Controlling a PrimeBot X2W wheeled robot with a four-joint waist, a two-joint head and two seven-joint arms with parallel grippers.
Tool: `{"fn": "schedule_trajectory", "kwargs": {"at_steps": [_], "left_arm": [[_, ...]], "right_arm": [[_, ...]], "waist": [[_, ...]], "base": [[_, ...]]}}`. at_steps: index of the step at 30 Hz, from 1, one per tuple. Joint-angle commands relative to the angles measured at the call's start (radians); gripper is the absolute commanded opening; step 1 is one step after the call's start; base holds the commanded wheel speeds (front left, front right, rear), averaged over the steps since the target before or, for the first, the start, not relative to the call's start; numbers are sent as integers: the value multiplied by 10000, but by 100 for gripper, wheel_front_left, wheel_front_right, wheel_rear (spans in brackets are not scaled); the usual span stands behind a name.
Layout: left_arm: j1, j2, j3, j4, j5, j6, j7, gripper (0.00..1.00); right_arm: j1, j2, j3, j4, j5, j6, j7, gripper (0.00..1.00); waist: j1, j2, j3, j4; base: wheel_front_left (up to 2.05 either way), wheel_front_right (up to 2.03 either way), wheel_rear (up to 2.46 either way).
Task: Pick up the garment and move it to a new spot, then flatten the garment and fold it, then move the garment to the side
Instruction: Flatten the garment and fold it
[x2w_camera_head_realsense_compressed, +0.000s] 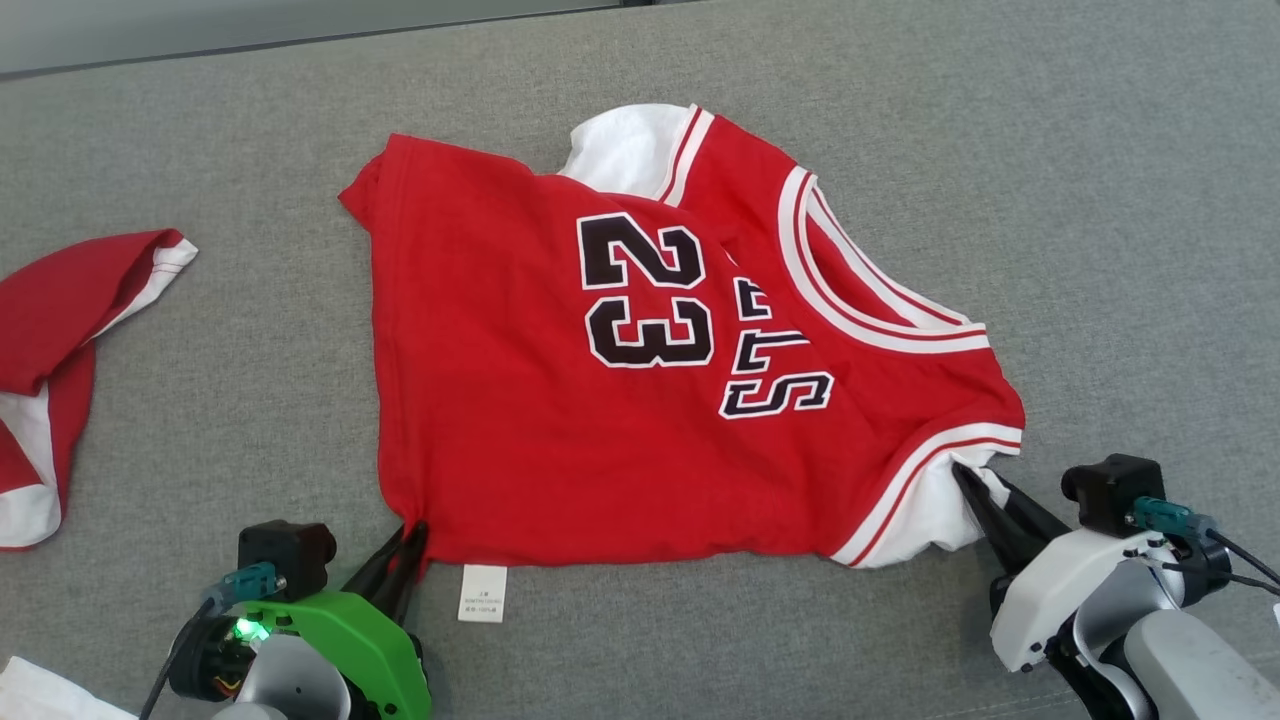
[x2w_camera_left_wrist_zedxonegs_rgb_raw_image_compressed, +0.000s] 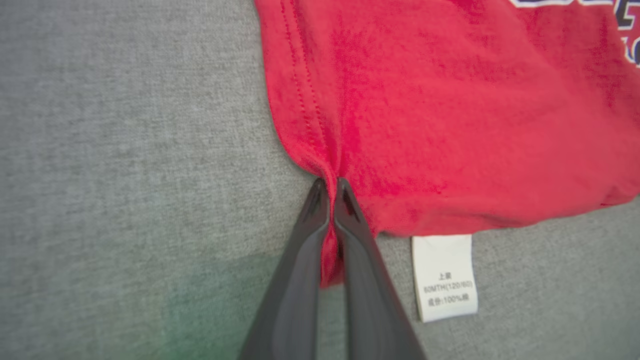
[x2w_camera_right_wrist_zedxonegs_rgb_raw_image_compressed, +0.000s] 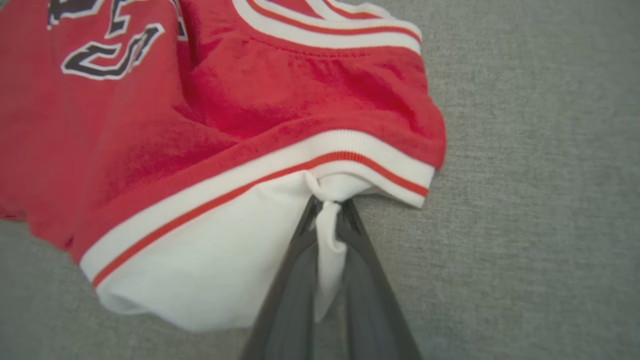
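Observation:
The garment (x2w_camera_head_realsense_compressed: 560, 400) is a red jersey with white sleeves, white-and-red trim and a black "23". It lies spread on the grey fabric surface (x2w_camera_head_realsense_compressed: 1100, 200) with its neck toward the right. My left gripper (x2w_camera_head_realsense_compressed: 412, 535) is shut on the red hem corner (x2w_camera_left_wrist_zedxonegs_rgb_raw_image_compressed: 330, 250) at the lower left. A pinch of red cloth shows between its dark fingers (x2w_camera_left_wrist_zedxonegs_rgb_raw_image_compressed: 300, 260). My right gripper (x2w_camera_head_realsense_compressed: 968, 478) is shut on the white sleeve cloth (x2w_camera_right_wrist_zedxonegs_rgb_raw_image_compressed: 327, 250) at the lower right, below the striped armhole band (x2w_camera_right_wrist_zedxonegs_rgb_raw_image_compressed: 280, 172).
A white care label (x2w_camera_head_realsense_compressed: 482, 593) sticks out below the hem, close to my left gripper. Another red-and-white garment (x2w_camera_head_realsense_compressed: 60, 340) lies crumpled at the far left edge. A white cloth corner (x2w_camera_head_realsense_compressed: 40, 695) shows at the bottom left. The grey surface ends at a pale strip (x2w_camera_head_realsense_compressed: 200, 25) at the top.

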Motion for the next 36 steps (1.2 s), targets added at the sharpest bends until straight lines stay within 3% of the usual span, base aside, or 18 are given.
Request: {"fn": "schedule_trajectory", "kwargs": {"at_steps": [1,8,14,19,23,31,36], "left_arm": [[235,-37,-97,1,-297,-53,81,0],[341,145,7,-1753,-1601,-45,187,0],[266,421,700,-3862,-2393,95,420,0],[-620,839,1451,-5474,-2895,336,964,0],[-2061,1315,1961,-5983,-2929,544,1476,0],[-6804,1726,2089,-4314,-2877,688,2291,0],[-10261,1486,1864,-1952,-2247,681,1859,0]], "right_arm": [[128,-155,43,-248,287,17,-139,0],[685,-991,-370,-2255,1449,17,-177,0],[1149,-1471,-1431,-4204,1961,17,-35,0],[784,-1877,-2509,-5631,2212,17,444,0],[-94,-2310,-3120,-6214,2392,17,1039,0],[-3708,-2931,-3313,-6068,3098,16,2276,0],[-7163,-2264,-2837,-4822,2858,16,2889,0]], "waist": [[0,0,-121,-7],[0,0,-567,-109],[0,0,-733,-254],[0,0,-493,-367],[0,0,49,-376],[0,0,2031,-155],[0,0,3251,-41]], "base": [[0,0,0],[0,0,0],[0,0,0],[0,0,0],[0,0,0],[0,0,0],[0,0,0]]}}
